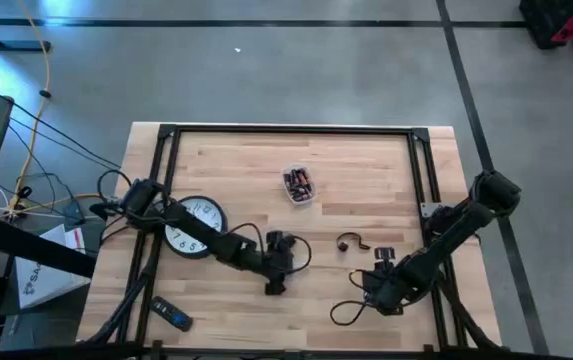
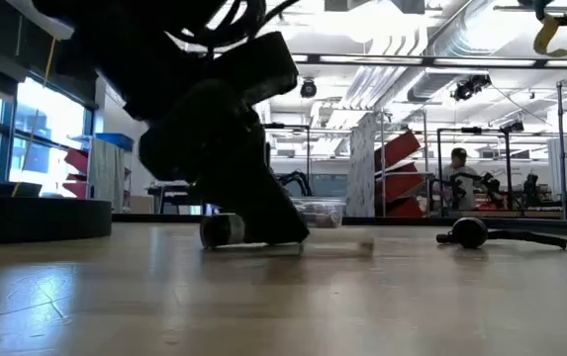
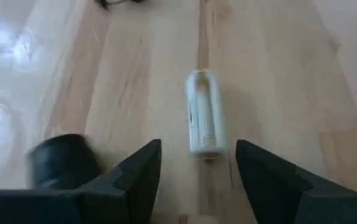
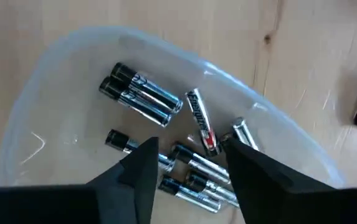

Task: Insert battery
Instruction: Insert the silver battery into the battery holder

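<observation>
Left pincer (image 3: pixel 197 158) is low on the wooden desk (image 3: pixel 290 74) near its front edge, released. Its two dark fingers stand on either side of a white oblong plastic holder (image 3: pixel 203 112), which lies flat just ahead of them. Right pincer (image 4: pixel 187 155) is also released, above a clear plastic bowl (image 4: pixel 41 93) in which the black-and-silver batteries (image 4: pixel 142 96) lie loose. To do this step well, I think the left one should centre on the holder and close on its long sides, so it does not slide away.
</observation>
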Robot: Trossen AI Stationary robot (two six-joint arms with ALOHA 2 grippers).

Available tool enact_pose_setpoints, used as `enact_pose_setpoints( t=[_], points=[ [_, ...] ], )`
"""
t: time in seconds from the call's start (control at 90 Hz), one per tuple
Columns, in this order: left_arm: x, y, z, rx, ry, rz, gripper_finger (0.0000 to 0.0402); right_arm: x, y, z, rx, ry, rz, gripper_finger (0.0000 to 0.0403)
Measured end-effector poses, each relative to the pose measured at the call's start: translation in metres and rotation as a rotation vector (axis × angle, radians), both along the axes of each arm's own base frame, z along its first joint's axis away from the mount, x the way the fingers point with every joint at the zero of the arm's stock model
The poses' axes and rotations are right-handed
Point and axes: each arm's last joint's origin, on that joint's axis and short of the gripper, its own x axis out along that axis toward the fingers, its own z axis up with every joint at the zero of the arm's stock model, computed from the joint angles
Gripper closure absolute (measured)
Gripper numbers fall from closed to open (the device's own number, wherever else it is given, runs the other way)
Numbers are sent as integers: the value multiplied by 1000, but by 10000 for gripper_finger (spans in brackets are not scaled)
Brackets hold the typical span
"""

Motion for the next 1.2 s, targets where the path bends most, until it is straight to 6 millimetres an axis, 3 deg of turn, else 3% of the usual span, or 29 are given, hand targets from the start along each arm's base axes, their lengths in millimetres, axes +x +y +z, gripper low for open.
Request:
enact_pose_setpoints(
  t=[0.222,0.4,0.856,1.2],
  points=[
    [-1,2,13,17,-37,32,214,1,0,-1,-19,-10,61,311],
    [-4,0,27,30,-79,51,214,4,2,-9,-55,-19,86,324],
    [-9,-8,26,2,-73,83,214,4,2,-21,-97,40,80,328],
    [-12,-28,32,-48,-144,36,214,4,3,-21,-75,52,71,398]
  ],
)
